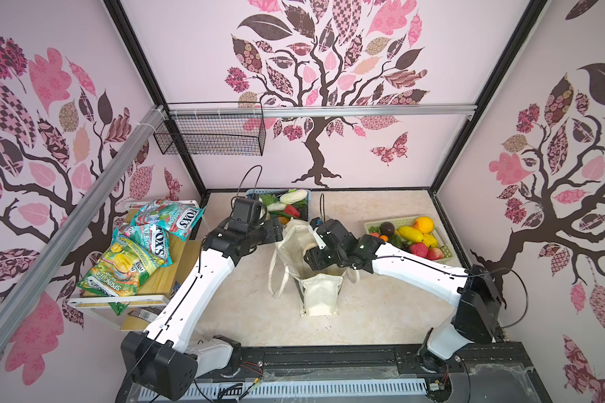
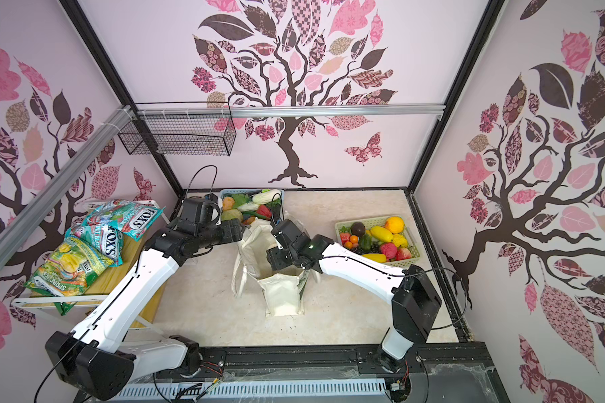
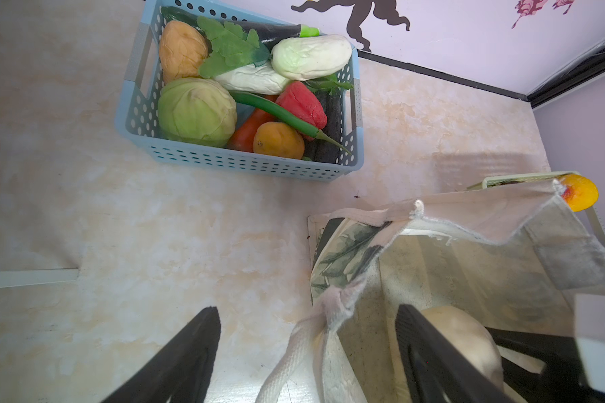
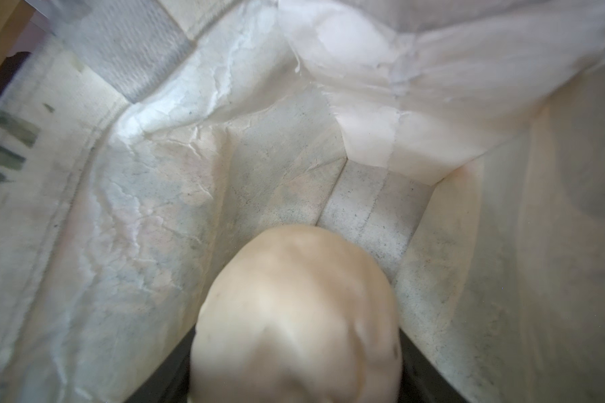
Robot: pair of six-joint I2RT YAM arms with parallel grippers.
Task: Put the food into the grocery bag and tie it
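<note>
The grocery bag (image 1: 320, 293) stands upright in the middle of the table (image 1: 245, 307) with its mouth open. One long handle hangs down its left side, the other down its right side. The right gripper (image 4: 296, 373) reaches down into the mouth and is clamped on a beige toy food piece (image 4: 294, 307), held above the bag's bare floor. In both top views the right arm covers most of the opening.

The left gripper (image 3: 306, 310) sits at the bag's far left rim with its jaws spread and nothing clamped. One finger is outside over the table and the other is inside the mouth. The rim and a handle strap (image 3: 308, 342) pass between them. The inner finger is above the beige piece and apart from it.

Just beyond the bag, against the far wall, is a blue lattice basket (image 3: 224, 162). It holds a green cabbage (image 3: 196, 111), a tan potato (image 3: 182, 49), a white Chinese cabbage (image 3: 311, 56), a red pepper (image 3: 303, 104), a long green chili (image 3: 280, 111), a long orange-red vegetable (image 3: 248, 129) and an orange fruit (image 3: 278, 139).

To the right, well apart from the bag, a pale green basket (image 1: 371, 226) is piled with fruit. Among it are an orange (image 1: 423, 224), a yellow mango (image 1: 410, 233) and a dark avocado (image 1: 386, 228).

Off the table's left edge a wooden shelf (image 1: 175, 265) carries candy bags (image 1: 147, 244). A black wire basket (image 1: 210, 137) hangs on the far wall.
</note>
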